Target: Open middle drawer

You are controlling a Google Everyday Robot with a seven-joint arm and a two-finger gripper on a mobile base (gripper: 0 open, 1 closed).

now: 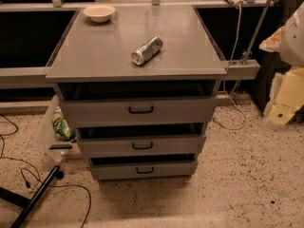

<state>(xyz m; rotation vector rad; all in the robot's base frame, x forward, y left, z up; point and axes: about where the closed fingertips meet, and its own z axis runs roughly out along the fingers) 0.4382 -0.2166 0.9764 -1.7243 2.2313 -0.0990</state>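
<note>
A grey metal cabinet [137, 61] stands in the middle of the camera view with three drawers stacked under its top. The middle drawer [99, 146] has a flat grey front of medium size and a small black bar handle [142, 146]. A dark gap shows above its front. The top drawer [95, 111] has the widest front and the bottom drawer [109, 170] the narrowest. My gripper [281, 107] is a cream-white shape at the right edge, far right of the drawers and apart from them.
A white bowl [99, 13] and a silver can [147, 50] lying on its side rest on the cabinet top. A plastic bag [58, 125] sits on the floor left of the drawers. Black cables [28, 175] and a black pole [35, 197] lie at bottom left. A white cable [235, 37] hangs at right.
</note>
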